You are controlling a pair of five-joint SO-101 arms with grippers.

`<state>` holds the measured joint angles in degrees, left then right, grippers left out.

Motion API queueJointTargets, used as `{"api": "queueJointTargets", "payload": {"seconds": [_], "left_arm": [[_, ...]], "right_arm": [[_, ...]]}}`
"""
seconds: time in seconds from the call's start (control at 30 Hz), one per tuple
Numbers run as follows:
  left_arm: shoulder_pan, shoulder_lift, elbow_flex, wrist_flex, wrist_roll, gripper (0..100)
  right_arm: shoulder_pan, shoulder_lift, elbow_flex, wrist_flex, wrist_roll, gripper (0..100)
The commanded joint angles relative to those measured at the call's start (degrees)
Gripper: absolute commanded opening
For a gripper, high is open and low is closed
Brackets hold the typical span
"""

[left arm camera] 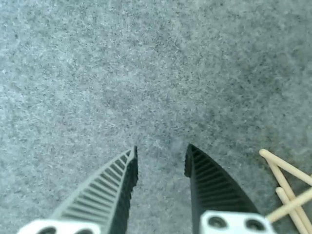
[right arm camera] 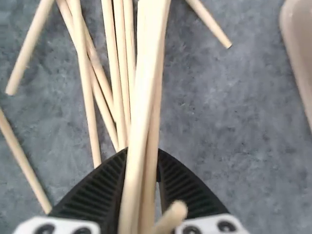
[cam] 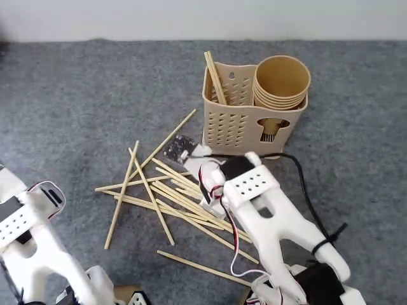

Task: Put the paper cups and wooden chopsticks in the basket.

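Lying under scattered chopsticks (cam: 184, 206): grey carpet (cam: 76, 95), w/ white wall (cam: 191, 19) behind.

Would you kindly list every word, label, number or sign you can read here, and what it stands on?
None can be read.
The basket, the paper cups and the wooden chopsticks show no legible print.
The small dark speckled patch beside the basket is too blurred to read.

grey carpet (cam: 76, 108) covers the whole work surface; a pale wall (cam: 191, 19) runs along its far edge.
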<state>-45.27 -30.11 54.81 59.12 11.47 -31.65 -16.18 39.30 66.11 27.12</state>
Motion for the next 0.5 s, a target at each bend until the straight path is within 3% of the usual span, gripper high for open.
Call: {"api": "queueJointTargets", "payload": {"seconds": [0.0,0.27,0.47], "left_arm": [[0.4,-0.4,-0.3,-1.0,0.4,16],[0.4,-0.4,-0.3,-1.0,0.4,16],[0.4,-0.4,-0.3,-1.0,0.4,16]], "right_arm": [[-0.6,-1.3,2.5,-7.0,0.6,1.1],[-1.6,8.4,-0.7,-7.3,0.2,12.9],[-3.9,15.2,-8.4,-7.3,0.2,12.9]]}}
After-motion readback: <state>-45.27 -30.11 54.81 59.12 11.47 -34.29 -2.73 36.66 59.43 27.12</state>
